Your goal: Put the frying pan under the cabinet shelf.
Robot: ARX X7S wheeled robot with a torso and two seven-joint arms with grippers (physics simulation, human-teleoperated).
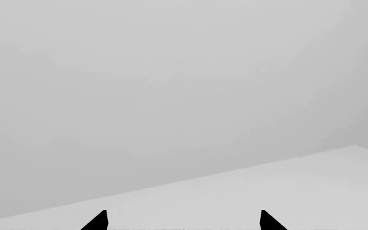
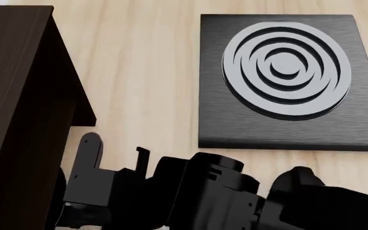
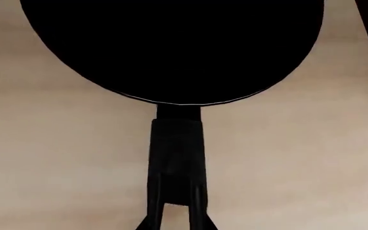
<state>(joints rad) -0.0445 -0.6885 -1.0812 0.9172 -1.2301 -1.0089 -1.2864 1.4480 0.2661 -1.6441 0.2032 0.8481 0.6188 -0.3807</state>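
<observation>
The right gripper is clenched on the pan by its long black handle, the round glossy pan with its thin pale rim just above the pale wood bench. The left gripper hangs released, tips apart, facing a grey wall. One dark wood-grain cabinet stands left; one square black stove plate with concentric rings lies far right, bare bench between them.
</observation>
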